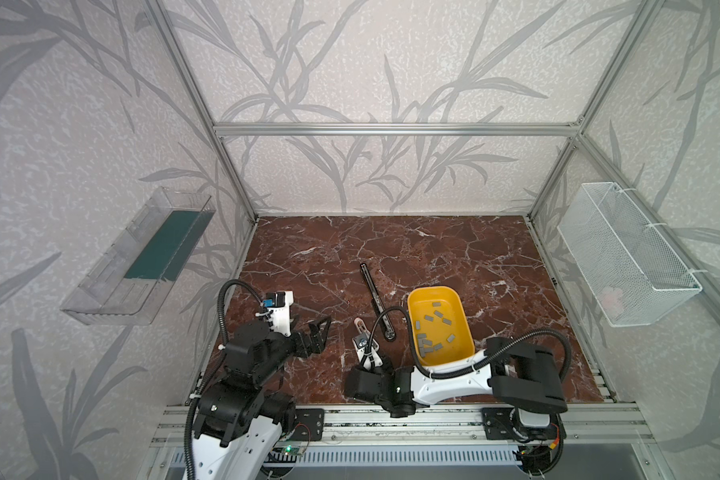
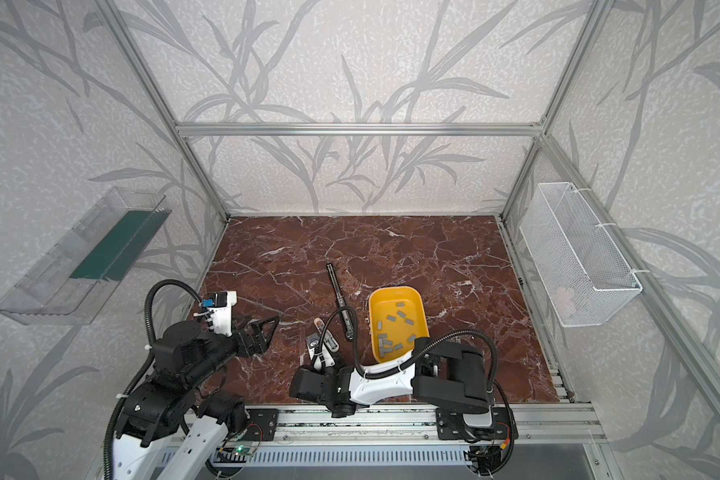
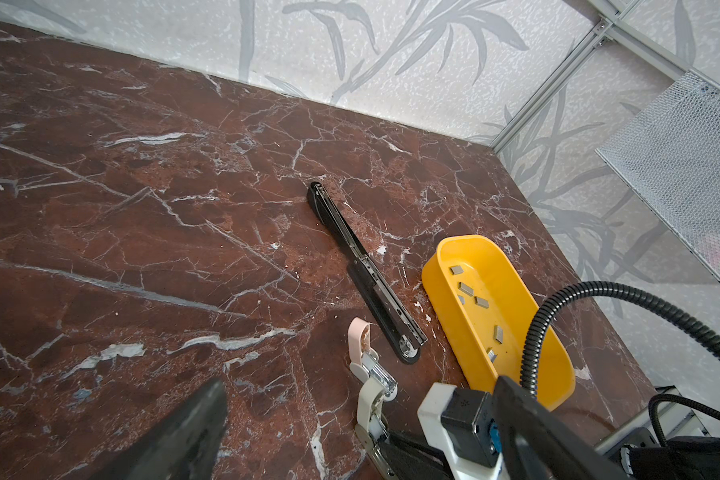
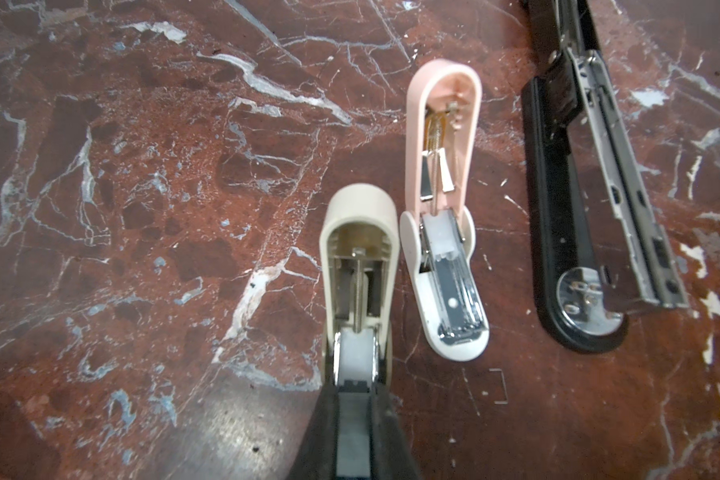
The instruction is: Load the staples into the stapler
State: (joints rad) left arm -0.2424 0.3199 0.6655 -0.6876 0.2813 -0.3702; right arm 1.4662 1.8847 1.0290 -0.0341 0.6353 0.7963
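Several grey staples lie loose in a yellow tray, which also shows in the left wrist view. Three staplers lie folded open on the marble. A long black stapler lies beside the tray. To its left are a small pink stapler and a small cream stapler. My right gripper is shut on a strip of staples at the cream stapler's metal rail, behind its flipped-out lid. My left gripper hovers open to the left of the small staplers with nothing in it. Its fingers frame the left wrist view.
A single loose staple lies on the marble near the pink stapler's base. A white wire basket hangs on the right wall and a clear shelf on the left wall. Aluminium posts frame the table.
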